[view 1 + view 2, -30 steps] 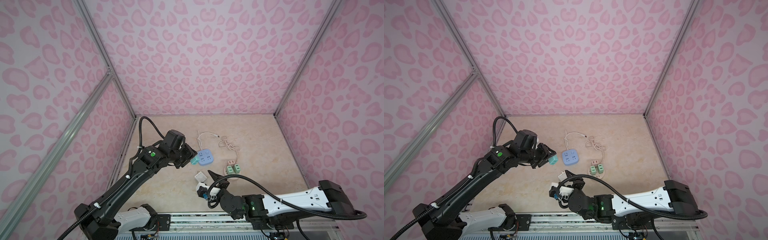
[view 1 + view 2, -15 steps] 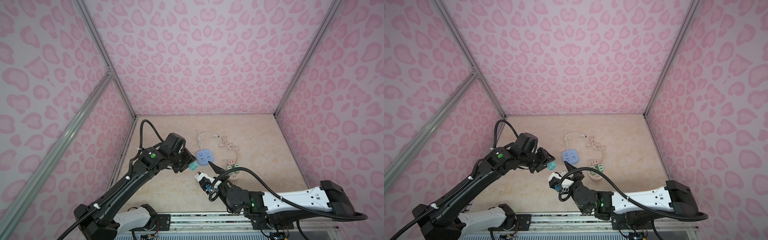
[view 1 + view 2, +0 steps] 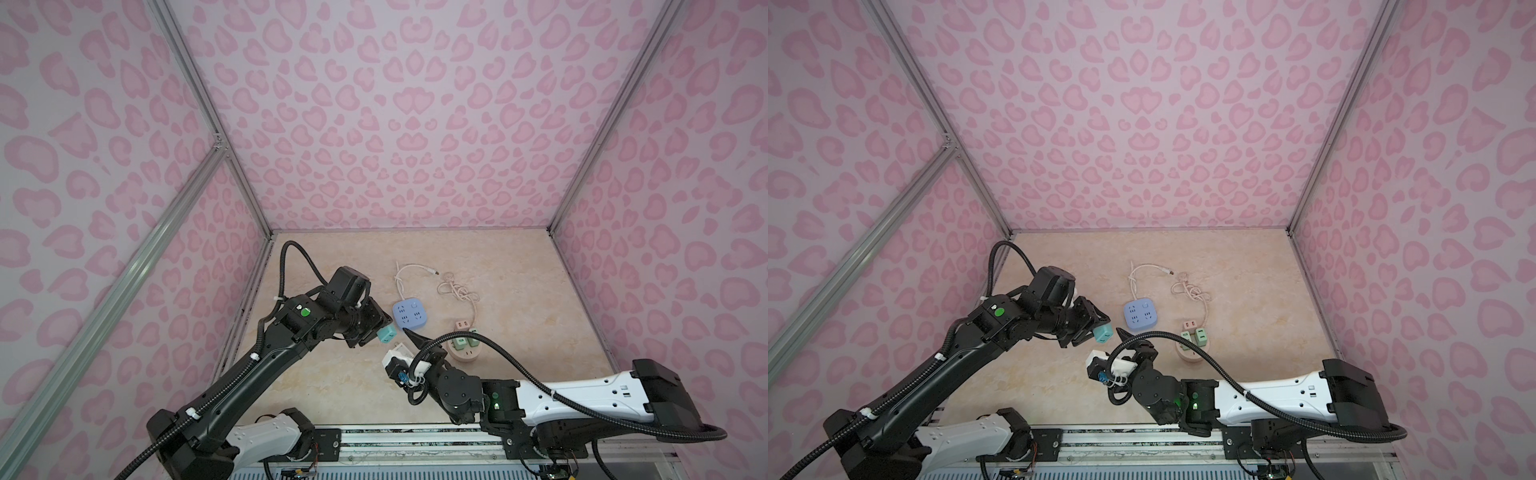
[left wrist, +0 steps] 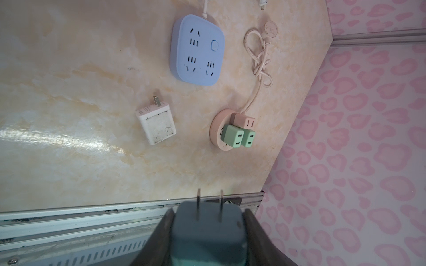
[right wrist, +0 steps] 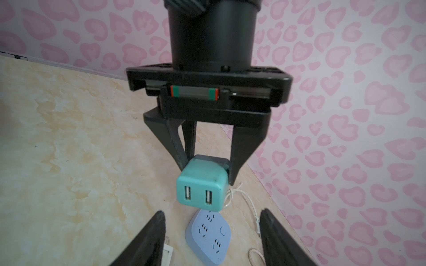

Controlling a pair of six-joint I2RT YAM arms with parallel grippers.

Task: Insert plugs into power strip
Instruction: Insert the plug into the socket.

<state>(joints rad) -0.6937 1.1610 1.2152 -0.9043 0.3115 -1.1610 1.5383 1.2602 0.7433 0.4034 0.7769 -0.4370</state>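
Left pincer (image 5: 208, 168) clamps the flat sides of the teal plastic cube plug (image 5: 200, 186), probably light, rigid and slick; right pincer (image 5: 213, 211) stands open, empty.

Five plugs (image 4: 156, 124) (image 4: 244, 119) (image 4: 231, 135) (image 4: 249, 138) (image 4: 207, 232), two power strips (image 4: 197, 49) (image 4: 215, 131)

- Worktop (image 3: 503, 270): beige, marble-patterned, glossy; a patch of glare (image 4: 57, 138) and a few dark specks (image 4: 132, 68) in the left wrist view.
- Enclosure walls (image 3: 407, 124): pale pink with darker pink heart-like blotches, standing on three sides of the worktop in both top views.
- Frame: silver aluminium posts at the rear corners (image 3: 199, 104) (image 3: 615, 108), and a slanting bar (image 3: 124, 266) across the left wall.
- Front rail (image 3: 415, 446): scuffed metal along the near edge of the worktop.
- Ribbed grille (image 4: 103, 253): pale, just beside the rail.
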